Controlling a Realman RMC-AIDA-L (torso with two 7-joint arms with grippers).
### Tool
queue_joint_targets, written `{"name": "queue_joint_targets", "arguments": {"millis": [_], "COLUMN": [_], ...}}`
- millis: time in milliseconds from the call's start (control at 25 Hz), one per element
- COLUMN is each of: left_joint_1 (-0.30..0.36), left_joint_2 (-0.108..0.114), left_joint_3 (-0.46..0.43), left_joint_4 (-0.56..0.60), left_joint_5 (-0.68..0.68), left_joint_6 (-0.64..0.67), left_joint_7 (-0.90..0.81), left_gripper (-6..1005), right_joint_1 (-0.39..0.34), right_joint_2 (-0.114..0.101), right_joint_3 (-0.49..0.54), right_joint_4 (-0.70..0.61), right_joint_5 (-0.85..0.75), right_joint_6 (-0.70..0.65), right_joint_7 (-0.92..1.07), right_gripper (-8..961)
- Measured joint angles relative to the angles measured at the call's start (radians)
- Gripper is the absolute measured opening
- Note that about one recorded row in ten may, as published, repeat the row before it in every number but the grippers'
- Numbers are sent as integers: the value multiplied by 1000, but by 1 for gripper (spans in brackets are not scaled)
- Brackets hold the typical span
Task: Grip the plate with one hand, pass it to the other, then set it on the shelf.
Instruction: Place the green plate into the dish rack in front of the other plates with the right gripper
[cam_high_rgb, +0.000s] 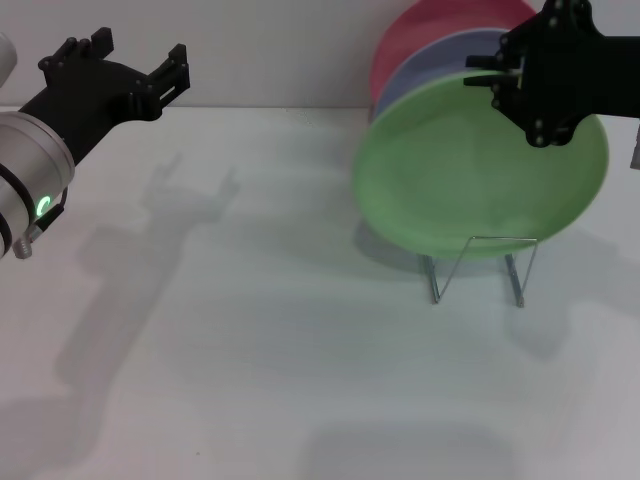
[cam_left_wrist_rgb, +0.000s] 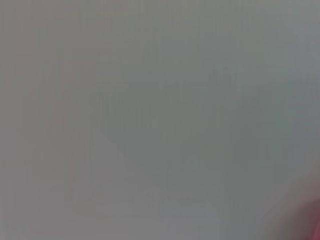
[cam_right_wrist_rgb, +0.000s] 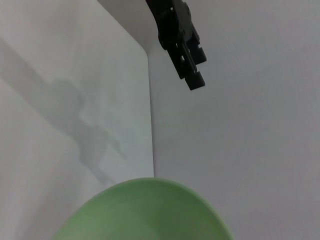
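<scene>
Green plate (cam_high_rgb: 470, 190) held upright at wire shelf (cam_high_rgb: 480, 268) (right gripper (cam_high_rgb: 512, 78) at rim).

The green plate (cam_high_rgb: 470, 190) is held tilted on edge at the thin wire shelf (cam_high_rgb: 480, 265), front-most of the plates there (round, matte, shallow rim). The right gripper (cam_high_rgb: 505, 75) is at its upper rim; the left gripper (cam_high_rgb: 135, 60) hangs well apart.

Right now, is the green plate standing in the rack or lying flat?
Neither yet. The green plate is held on edge at the wire rack, with the right gripper at its top rim.
</scene>
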Motion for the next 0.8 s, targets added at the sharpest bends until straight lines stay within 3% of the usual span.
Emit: {"name": "queue_joint_targets", "arguments": {"millis": [600,800], "left_joint_1": [-65,-86], "left_joint_2": [0,-1], "left_joint_3": [3,4], "left_joint_4": [63,80], "left_joint_5": [0,0], "left_joint_6": [0,1], "left_joint_7": [-3,-4], "left_gripper": [802,802], "right_joint_1": [-32,-49], "right_joint_2": [5,6], "right_joint_3": [7,8], "right_joint_4": [-7,7], "right_joint_5": [-72,-85], "right_joint_6": [-7,1], "right_joint_7": [-4,-4], "right_gripper": [73,267]}}
